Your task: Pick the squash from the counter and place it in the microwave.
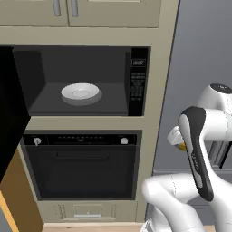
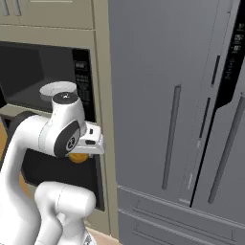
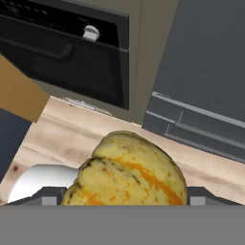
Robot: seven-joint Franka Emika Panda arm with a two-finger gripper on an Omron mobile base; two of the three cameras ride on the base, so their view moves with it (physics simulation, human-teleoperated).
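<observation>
Left base view
- Microwave (image 1: pixel 81 81): built into the beige cabinet column, its cavity open and dark; the black door (image 1: pixel 11 113) hangs wide open at the left edge.
- Plate (image 1: pixel 80 92): white, lying flat on the cavity floor, nothing on it.
- Keypad panel (image 1: pixel 138 79): on the right side of the cavity.
- Oven (image 1: pixel 81 165): black, directly under the microwave, door closed, a white knob at each end of its control strip.
- Arm (image 1: pixel 199 149): white with dark joints, folded up at the lower right, in front of the grey fridge.
- Squash (image 1: pixel 182 147): only a small yellow sliver peeks out beside the arm's link, well to the right of and lower than the microwave opening.

Right base view
- Gripper (image 2: pixel 80 154): its white hand points down at mid-left, beside the beige cabinet post; the fingers are hidden.
- Squash (image 2: pixel 79 157): a yellow-orange lump tucked right under the hand, in the air, level with the top of the oven.
- Fridge (image 2: pixel 172 119): tall grey doors with long handles, to the right.

Hand view
- Squash (image 3: pixel 129 172): yellow with orange streaks and brown specks, sitting close against the camera between the finger bases.
- Grip: the squash is clamped in the hand; the jaws stand spread about as wide as the squash.
- Floor (image 3: pixel 86 139): pale wood, far below.
- Oven (image 3: pixel 72 52): seen at the upper left with one white knob.
</observation>
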